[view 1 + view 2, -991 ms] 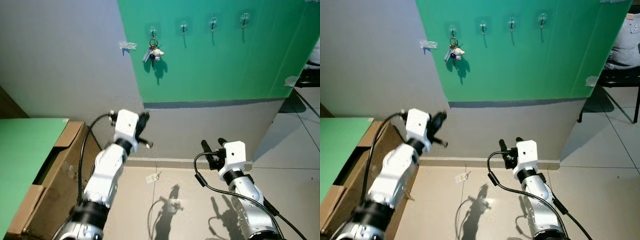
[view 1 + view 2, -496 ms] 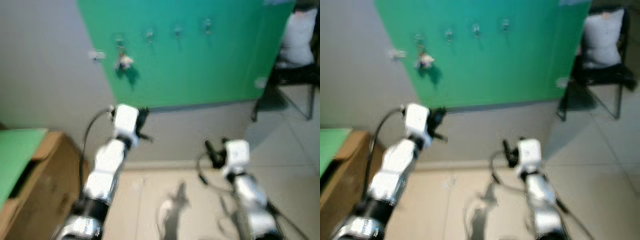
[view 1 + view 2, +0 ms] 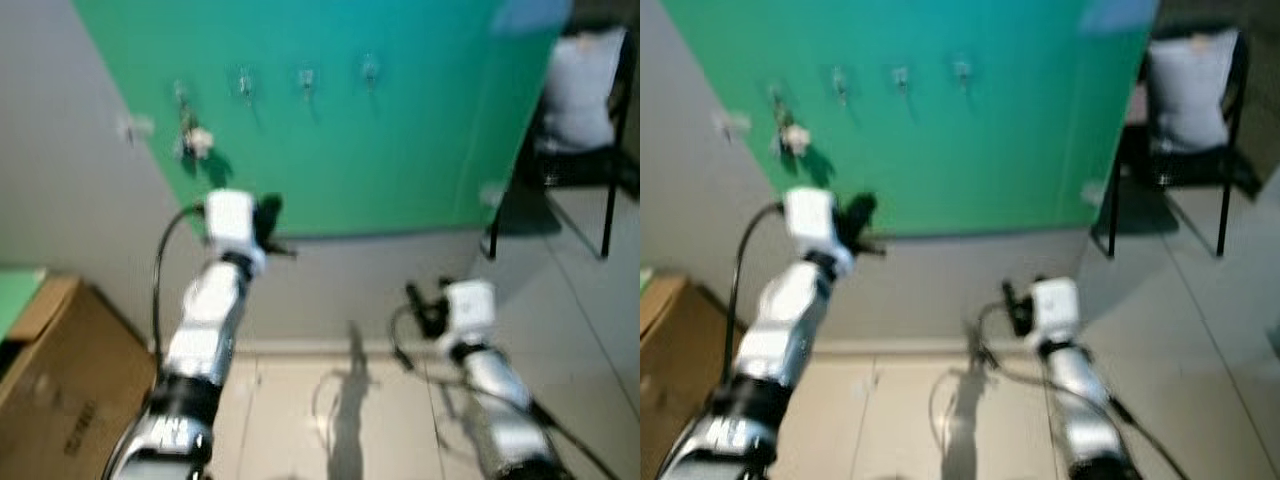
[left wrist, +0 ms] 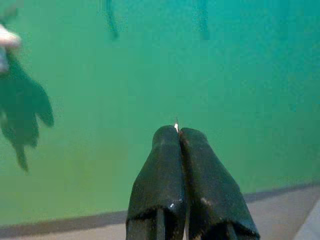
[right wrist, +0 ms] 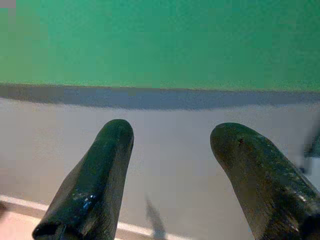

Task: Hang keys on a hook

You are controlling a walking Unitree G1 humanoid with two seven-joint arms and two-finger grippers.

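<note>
A bunch of keys (image 3: 192,142) with a small white charm hangs from the leftmost hook (image 3: 181,92) on the green wall panel (image 3: 400,150). Three more hooks (image 3: 306,78) sit in a row to its right, with nothing on them. My left gripper (image 3: 272,225) is raised in front of the panel, below and to the right of the keys, shut with something small and thin between its fingers (image 4: 170,165). The keys (image 4: 4,42) sit at the edge of the left wrist view. My right gripper (image 3: 420,300) hangs low near the grey wall base, its fingers (image 5: 95,175) open and holding nothing.
A cardboard box (image 3: 50,370) stands on the floor at the left. A black chair (image 3: 585,110) with a white cushion stands at the right, beyond the panel's edge. A piece of tape (image 3: 135,127) is stuck on the grey wall left of the keys. The picture is blurred.
The whole picture has slid left as the camera turned right, bringing the chair into view. My left gripper now stands higher against the green panel. The keys stay on their hook.
</note>
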